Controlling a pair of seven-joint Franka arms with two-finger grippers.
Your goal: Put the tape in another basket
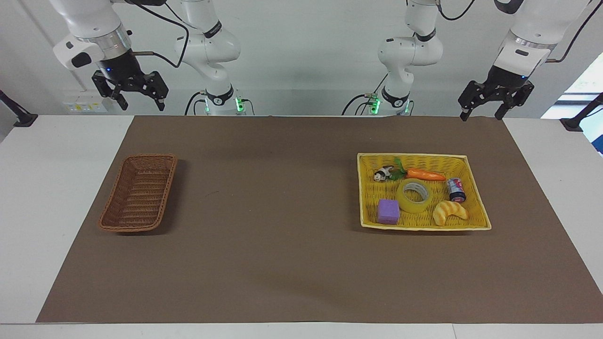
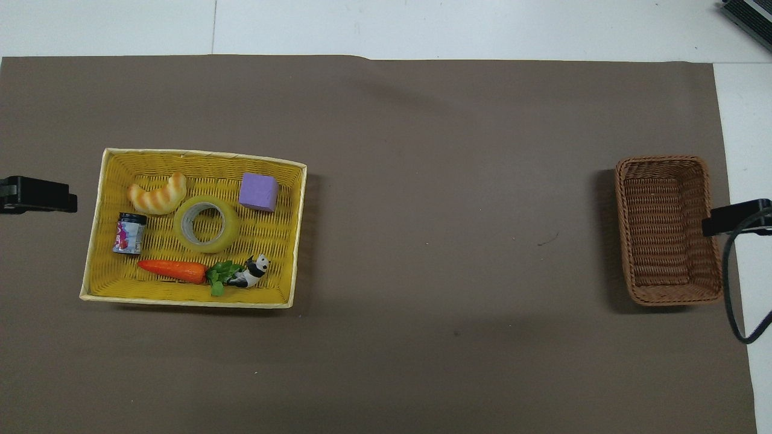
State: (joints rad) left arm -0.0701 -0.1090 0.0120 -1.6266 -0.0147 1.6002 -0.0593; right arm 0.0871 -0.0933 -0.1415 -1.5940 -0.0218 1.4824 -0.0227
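Note:
The tape (image 1: 414, 196) is a translucent yellow roll lying flat in the middle of the bright-yellow basket (image 1: 424, 227), toward the left arm's end of the table. It also shows in the overhead view (image 2: 206, 224). The narrow dark-brown wicker basket (image 1: 139, 193) stands empty toward the right arm's end, and also shows in the overhead view (image 2: 666, 229). My left gripper (image 1: 481, 113) hangs open and empty, raised high at the mat's left end in the overhead view. My right gripper (image 1: 142, 103) hangs open and empty at the mat's right end in that view. Both arms wait.
Around the tape in the yellow basket lie a croissant toy (image 1: 450, 213), a purple cube (image 1: 388, 211), a small jar (image 1: 456, 189), a toy carrot (image 1: 425, 174) and a panda figure (image 1: 384, 173). A brown mat (image 1: 282, 212) covers the white table between the baskets.

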